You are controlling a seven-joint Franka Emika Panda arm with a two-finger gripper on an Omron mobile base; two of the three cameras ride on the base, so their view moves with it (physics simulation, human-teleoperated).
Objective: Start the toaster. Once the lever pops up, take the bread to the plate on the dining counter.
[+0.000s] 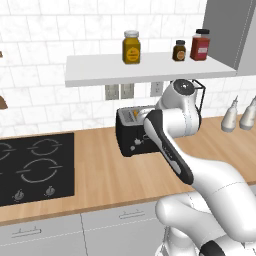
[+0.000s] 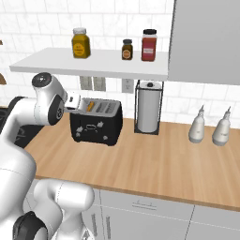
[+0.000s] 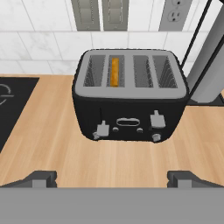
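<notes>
The toaster [image 3: 129,96] is black with a silvery top and stands on the wood counter against the tiled wall; it also shows partly behind my arm [image 1: 131,135] and from the other side [image 2: 96,122]. The bread [image 3: 114,72] stands on edge in the second slot from the left, only its orange crust showing. Two grey levers sit on the front, the left lever [image 3: 102,129] slightly lower than the right lever [image 3: 157,119]. My gripper [image 3: 112,179] hovers in front of and above the toaster, open and holding nothing. The plate and the dining counter are out of view.
A paper towel holder [image 2: 149,110] stands right of the toaster, then two white bottles [image 2: 197,125]. A black hob [image 1: 35,167] lies to the left. A shelf [image 1: 150,70] carrying jars hangs above the toaster, with wall sockets [image 3: 101,13] behind.
</notes>
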